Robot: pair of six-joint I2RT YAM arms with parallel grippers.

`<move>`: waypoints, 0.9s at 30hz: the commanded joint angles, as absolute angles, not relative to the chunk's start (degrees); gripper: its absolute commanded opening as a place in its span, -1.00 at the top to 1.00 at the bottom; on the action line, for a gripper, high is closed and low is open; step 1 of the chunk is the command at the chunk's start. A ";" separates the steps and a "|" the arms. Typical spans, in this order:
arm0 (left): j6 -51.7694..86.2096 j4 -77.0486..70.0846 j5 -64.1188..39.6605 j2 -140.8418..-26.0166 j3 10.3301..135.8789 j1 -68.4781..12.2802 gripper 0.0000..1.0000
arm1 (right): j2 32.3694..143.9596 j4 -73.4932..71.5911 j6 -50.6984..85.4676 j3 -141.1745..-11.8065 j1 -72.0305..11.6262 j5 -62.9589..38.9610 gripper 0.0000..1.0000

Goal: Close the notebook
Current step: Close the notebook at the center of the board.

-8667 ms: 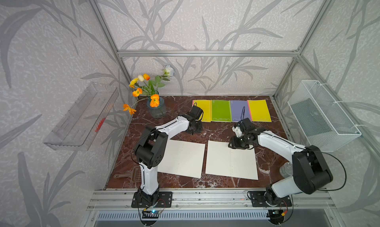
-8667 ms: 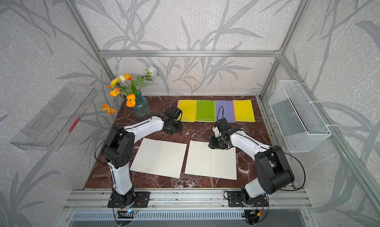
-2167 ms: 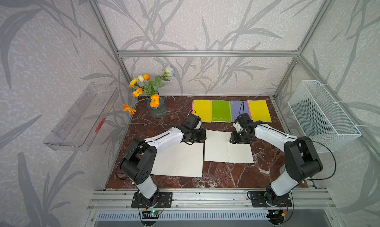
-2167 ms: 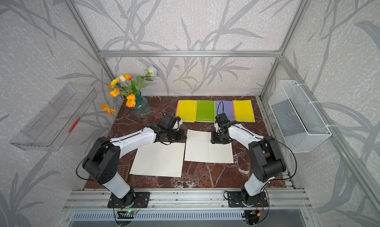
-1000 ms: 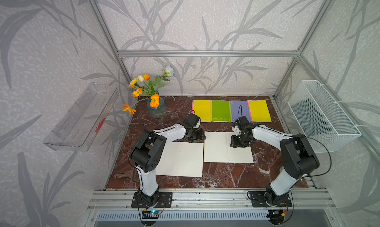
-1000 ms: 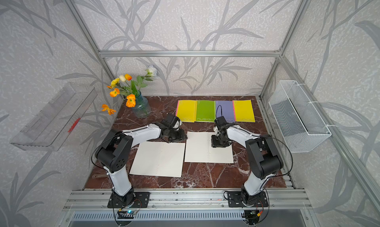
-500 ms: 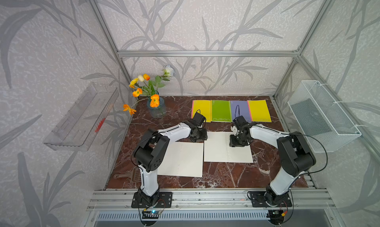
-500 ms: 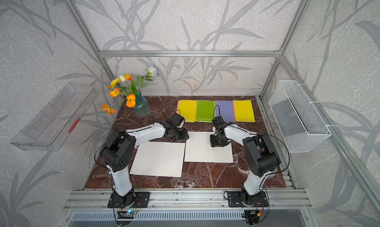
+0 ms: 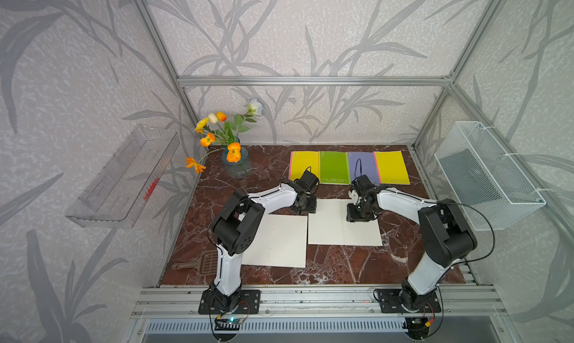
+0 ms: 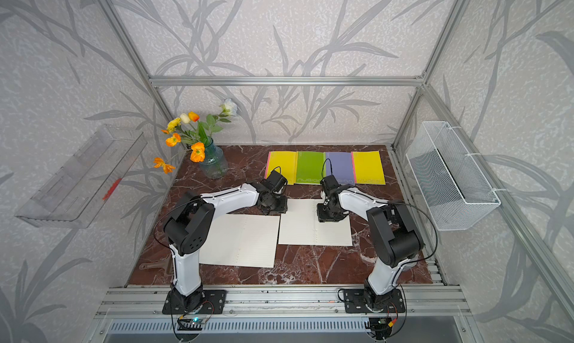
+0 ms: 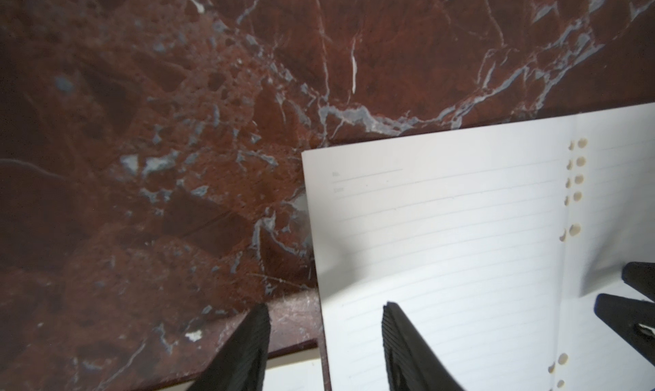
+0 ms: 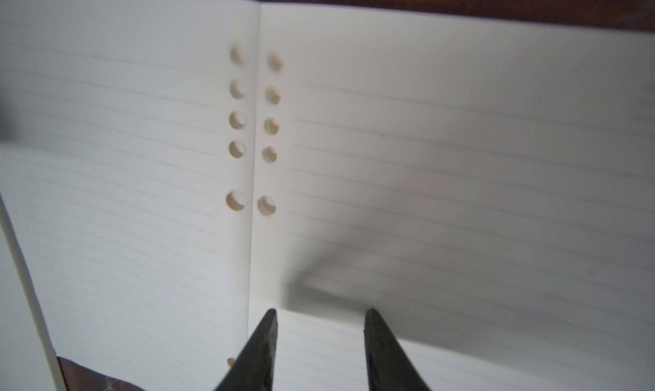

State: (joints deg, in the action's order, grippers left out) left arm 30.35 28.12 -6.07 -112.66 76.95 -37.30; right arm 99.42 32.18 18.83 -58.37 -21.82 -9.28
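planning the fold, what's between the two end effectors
Only a flat lined page of the farther open notebook lies between the left end effector and the right end effector, in both top views.

The right open notebook [image 9: 341,229] has slid farther back.

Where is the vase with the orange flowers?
In both top views the vase stands in the far left corner of the table, just left of the row of coloured notebooks along the back edge.

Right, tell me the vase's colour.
The vase is clear bluish-green glass; it shows best in a top view.
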 commanded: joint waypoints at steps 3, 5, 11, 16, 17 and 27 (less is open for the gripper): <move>29.07 30.88 -4.49 -114.81 80.08 -38.39 -0.06 | 101.60 32.69 19.19 -57.48 -22.06 -7.91 0.18; 28.92 31.42 -4.40 -115.55 80.86 -38.74 -0.07 | 101.51 32.74 19.11 -57.48 -22.05 -7.91 0.18; 28.64 33.03 -3.01 -116.98 82.76 -39.62 -0.07 | 101.49 32.46 19.08 -57.22 -22.05 -7.91 0.18; 28.64 33.70 -2.56 -117.85 83.72 -40.08 -0.08 | 101.60 32.18 19.16 -56.93 -22.03 -8.08 0.18; 28.65 33.85 -2.51 -118.07 83.99 -40.16 -0.08 | 101.65 32.09 19.16 -56.95 -21.98 -8.07 0.18; 28.55 36.04 -2.25 -120.73 87.34 -41.13 -0.09 | 101.60 31.78 19.20 -56.65 -21.99 -8.33 0.18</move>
State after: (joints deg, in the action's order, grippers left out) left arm 29.26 33.65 -3.07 -119.37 85.76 -40.69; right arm 99.42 32.10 18.83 -58.35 -21.82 -9.28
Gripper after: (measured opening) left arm 0.543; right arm 0.411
